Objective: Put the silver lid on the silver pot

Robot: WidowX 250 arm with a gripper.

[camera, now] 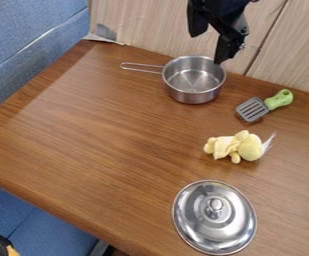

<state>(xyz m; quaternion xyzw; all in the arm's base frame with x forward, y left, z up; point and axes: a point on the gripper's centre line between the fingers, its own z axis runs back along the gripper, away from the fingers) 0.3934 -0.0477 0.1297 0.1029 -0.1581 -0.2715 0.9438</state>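
- Silver lid (229, 220): nearest; flat on table (103, 130), knob up. Its apparent long axis runs steeply, upper left to lower right.
- Yellow plush toy (230, 146): beyond lid, head toward view right.
- Spatula (253, 109): green handle toward upper right.
- Silver pot (193, 95): far side, upright; handle toward view left.
- My gripper (207, 49): at pot's far rim, fingers wide apart, holding nothing; contact cannot be determined.

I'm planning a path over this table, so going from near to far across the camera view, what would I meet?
Silver lid → yellow plush toy → silver pot → wood-grain wall.
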